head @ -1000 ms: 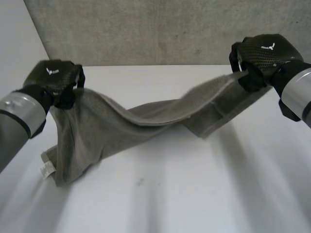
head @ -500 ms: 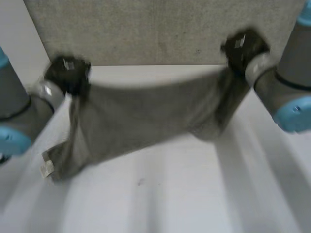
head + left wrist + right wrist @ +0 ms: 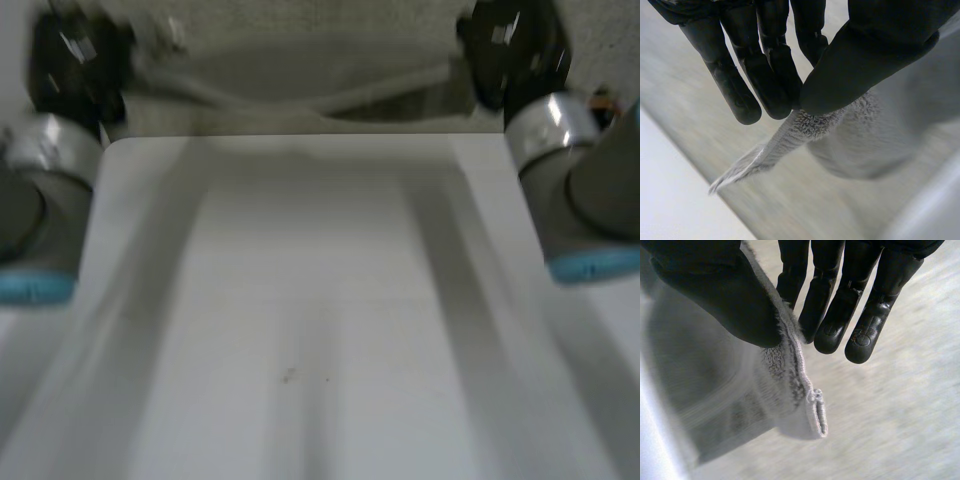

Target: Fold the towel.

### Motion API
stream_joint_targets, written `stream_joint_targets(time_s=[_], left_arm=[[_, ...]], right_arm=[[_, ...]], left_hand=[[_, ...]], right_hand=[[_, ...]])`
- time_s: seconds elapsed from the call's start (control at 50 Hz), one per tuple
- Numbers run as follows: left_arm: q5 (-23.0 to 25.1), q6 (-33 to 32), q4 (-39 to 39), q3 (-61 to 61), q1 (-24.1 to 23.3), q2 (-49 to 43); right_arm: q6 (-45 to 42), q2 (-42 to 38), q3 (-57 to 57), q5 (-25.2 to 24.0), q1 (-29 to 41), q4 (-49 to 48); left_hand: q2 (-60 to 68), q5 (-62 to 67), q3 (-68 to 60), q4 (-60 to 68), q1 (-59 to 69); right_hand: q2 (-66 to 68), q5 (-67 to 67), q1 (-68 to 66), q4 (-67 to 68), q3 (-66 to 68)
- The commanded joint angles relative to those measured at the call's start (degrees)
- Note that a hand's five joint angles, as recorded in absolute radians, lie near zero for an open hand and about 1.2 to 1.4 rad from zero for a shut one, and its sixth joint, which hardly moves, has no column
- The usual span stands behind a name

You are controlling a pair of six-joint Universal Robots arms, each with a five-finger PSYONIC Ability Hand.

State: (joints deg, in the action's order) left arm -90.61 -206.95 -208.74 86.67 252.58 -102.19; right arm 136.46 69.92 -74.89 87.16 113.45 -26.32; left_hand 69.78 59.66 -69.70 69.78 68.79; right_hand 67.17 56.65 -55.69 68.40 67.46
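The grey towel (image 3: 300,85) is stretched in the air past the table's far edge, between my two hands. My left hand (image 3: 75,60) holds its left end high at the back left. In the left wrist view the thumb (image 3: 875,55) pinches the towel's edge (image 3: 805,125) against the fingers. My right hand (image 3: 510,50) holds the other end at the back right. The right wrist view has the thumb (image 3: 725,295) pressing the towel's hem (image 3: 795,375) against the fingers, with a corner hanging below them.
The white table (image 3: 300,300) lies bare below the towel. A grey wall (image 3: 300,20) stands behind the table's far edge. Both forearms reach along the table's left and right sides.
Both hands have swung the towel up and away, off the table to beyond its far edge. The towel, which sagged onto the table before, now hangs taut between them.
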Motion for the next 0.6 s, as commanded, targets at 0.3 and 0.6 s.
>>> stream_joint_targets(time_s=[0.3,0.6], left_arm=[[3.9,-0.1,4.2,20.5,-0.9,-10.0],[13.8,-0.6,4.7,22.6,1.7,-5.5]], right_arm=[[2.1,-3.7,-26.2,0.1,-0.6,5.9],[13.3,0.6,-27.7,-0.8,-7.5,9.4]], left_hand=[[10.2,10.3,-10.3,10.2,11.2],[-56.0,-55.9,56.0,-56.0,-55.0]], right_hand=[[12.8,13.4,-24.3,11.6,12.5],[12.8,13.4,-24.3,11.6,12.5]])
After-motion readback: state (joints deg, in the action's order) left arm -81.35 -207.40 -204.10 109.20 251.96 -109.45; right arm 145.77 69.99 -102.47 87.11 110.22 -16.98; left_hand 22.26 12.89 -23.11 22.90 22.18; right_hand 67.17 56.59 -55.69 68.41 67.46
